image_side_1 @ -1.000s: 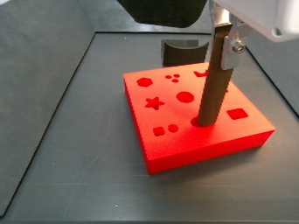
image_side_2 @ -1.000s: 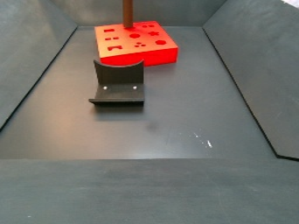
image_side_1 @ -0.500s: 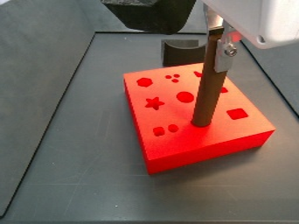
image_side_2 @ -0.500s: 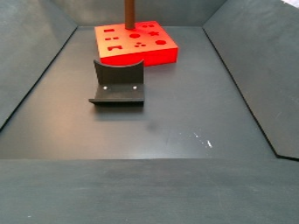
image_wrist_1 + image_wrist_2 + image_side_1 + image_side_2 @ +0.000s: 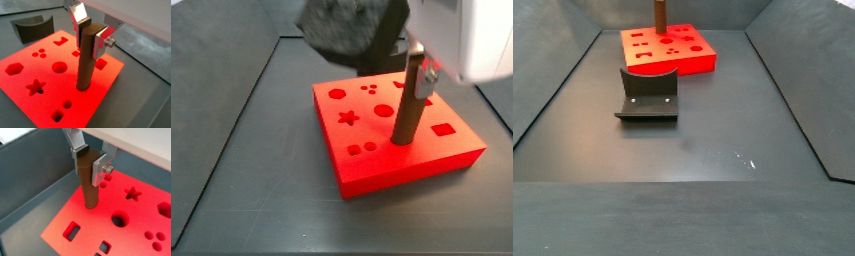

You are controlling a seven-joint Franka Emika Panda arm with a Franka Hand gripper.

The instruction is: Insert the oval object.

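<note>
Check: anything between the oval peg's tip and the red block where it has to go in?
Nothing visible. The tool is shut on the oval peg, which stands upright with its lower end meeting the red block top. In a side view the peg also meets the block, with no other piece there.

A dark grey floor (image 5: 687, 140) lies between slanted dark side walls (image 5: 800, 90), seemingly under even, soft light.

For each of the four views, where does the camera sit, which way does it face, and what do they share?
Wrist view: on the arm, looking down at the pincer gripping the upright brown peg on the red block.
Wrist view: same, other side.
Side view: close, above the block; pincer housing shows.
Side view: far end, facing fixture, block behind.
All share peg and block.
</note>
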